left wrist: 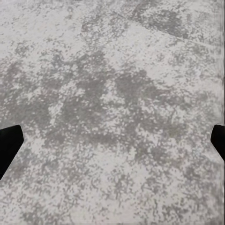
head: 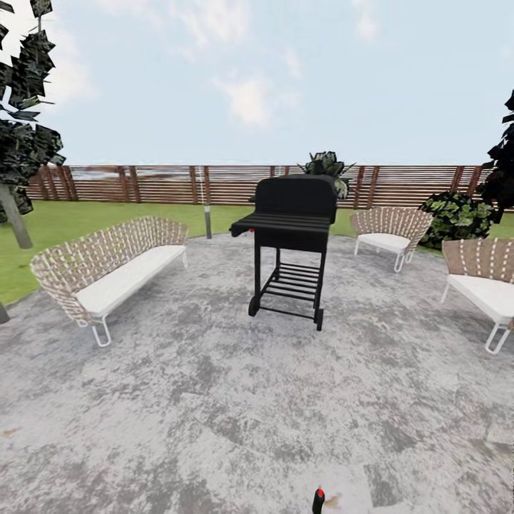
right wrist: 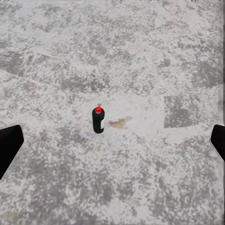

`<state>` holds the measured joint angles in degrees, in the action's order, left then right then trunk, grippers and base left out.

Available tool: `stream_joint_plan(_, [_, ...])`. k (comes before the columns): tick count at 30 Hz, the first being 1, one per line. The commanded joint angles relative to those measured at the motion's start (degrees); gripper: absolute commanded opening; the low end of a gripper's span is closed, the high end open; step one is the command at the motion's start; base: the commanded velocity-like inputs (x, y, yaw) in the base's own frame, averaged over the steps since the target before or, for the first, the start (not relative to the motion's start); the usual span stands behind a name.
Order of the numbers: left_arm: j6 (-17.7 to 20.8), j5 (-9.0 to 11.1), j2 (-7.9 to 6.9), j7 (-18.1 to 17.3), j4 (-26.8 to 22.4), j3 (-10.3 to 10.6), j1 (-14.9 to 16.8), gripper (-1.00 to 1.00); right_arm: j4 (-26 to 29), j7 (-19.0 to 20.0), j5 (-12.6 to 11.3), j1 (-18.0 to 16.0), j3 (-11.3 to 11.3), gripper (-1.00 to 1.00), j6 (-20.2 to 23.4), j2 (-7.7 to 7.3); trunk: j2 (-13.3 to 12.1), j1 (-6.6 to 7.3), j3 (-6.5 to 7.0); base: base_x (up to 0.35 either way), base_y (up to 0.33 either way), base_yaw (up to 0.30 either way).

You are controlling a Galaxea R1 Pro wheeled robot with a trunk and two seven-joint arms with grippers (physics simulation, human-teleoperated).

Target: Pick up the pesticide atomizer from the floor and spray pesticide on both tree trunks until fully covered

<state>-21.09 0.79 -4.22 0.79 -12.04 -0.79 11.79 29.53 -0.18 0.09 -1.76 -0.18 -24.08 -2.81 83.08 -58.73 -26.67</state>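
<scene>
**Atomizer standing on the paving below my right pincer**

I am looking out from my head camera over a grey speckled paved patch (head: 214,400); at its bottom edge a small dark bottle-shaped pesticide atomizer with a red spot on top (head: 318,500) is standing upright on the paving, not on the grass.

In my right wrist view the same atomizer (right wrist: 98,120) is standing upright on the mottled grey paving, just beside a small brownish stain (right wrist: 120,123); my right pincer (right wrist: 112,145) is hanging above it, touching nothing, its two dark fingertips (right wrist: 9,147) showing at opposite edges of the picture, so the jaws are standing wide apart.

My left pincer (left wrist: 112,143) is hanging over bare speckled paving; its dark fingertips (left wrist: 8,145) are likewise at the two edges, wide apart and holding nothing.

Ahead, near the middle of the paved patch, a black wheeled barbecue grill (head: 291,239) is standing; a long woven beige sofa with a white cushion (head: 107,268) is sitting to its left; two woven beige chairs with white cushions (head: 389,232) (head: 482,282) are sitting to its right.

Beyond them the green lawn (head: 78,218) is running up to a brown horizontal-slat wooden fence (head: 164,184); a narrow tree with black foliage and a thin trunk (head: 21,135) is standing at the left edge; a dark leafy bush (head: 457,218) is sitting by the fence on the right.
</scene>
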Motion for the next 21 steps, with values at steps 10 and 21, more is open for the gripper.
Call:
stream_joint_plan(10, [0.0,0.0,0.0,0.0,0.0,0.0,0.0,1.0,0.0,0.0,0.1,0.0,0.0,1.0,0.0,0.0,0.0,0.0,0.0,0.156,-0.248,0.0])
stream_joint_plan(21, [0.0,0.0,0.0,0.0,0.0,0.0,0.0,1.0,0.0,-0.1,0.1,0.0,0.0,1.0,0.0,0.0,0.0,0.0,0.0,0.092,-0.265,0.0])
